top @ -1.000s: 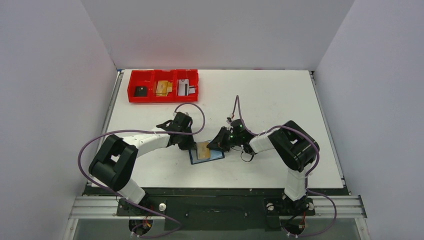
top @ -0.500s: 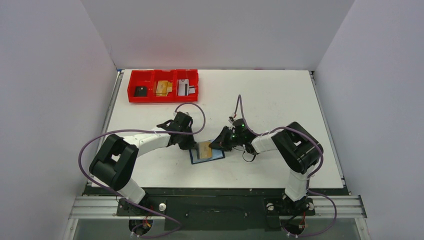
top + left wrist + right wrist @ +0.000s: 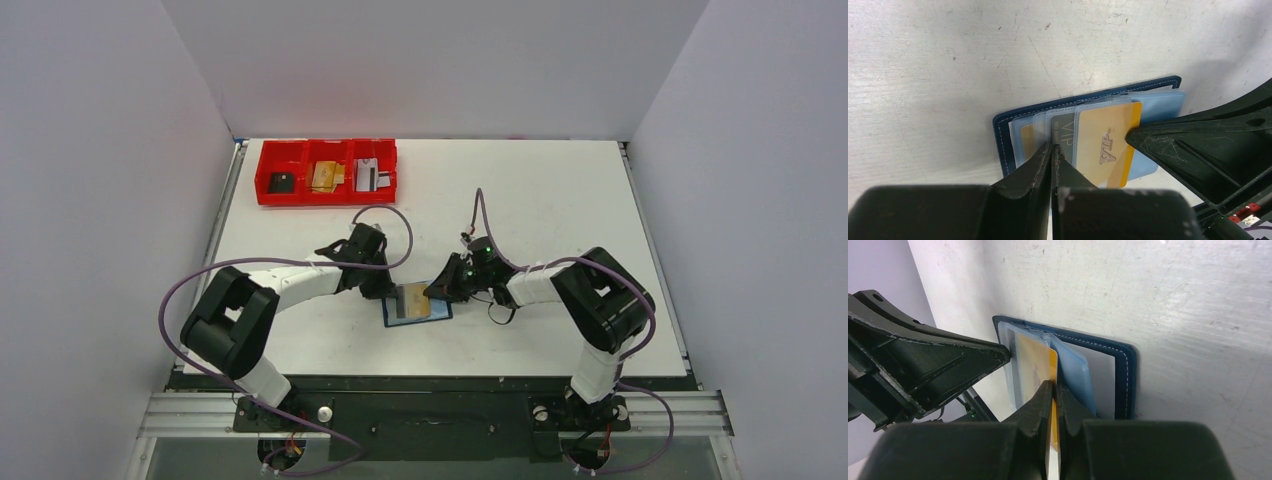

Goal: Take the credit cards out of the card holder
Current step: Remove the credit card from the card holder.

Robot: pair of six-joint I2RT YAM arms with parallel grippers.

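1. Your card holder point(image 3: 417, 306) lies open on the table point(image 3: 540, 190), just below the centre of the top view, between the two arms.
2. Your left gripper point(image 3: 1053, 150) is clenched with nothing between its fingers. Its tips press down on the holder's pockets, at a grey card point(image 3: 1060, 131) marked VIP.
3. Your right gripper point(image 3: 1054, 387) is pinched on the edge of the gold card point(image 3: 1103, 145), which lies over the blue-grey pockets.
4. The red tray point(image 3: 300, 198) sits at the table's upper left, well apart, with something in each of its three compartments.

Both arms reach inward — left gripper point(image 3: 1053, 148) and right gripper point(image 3: 1054, 385) clamped closed.
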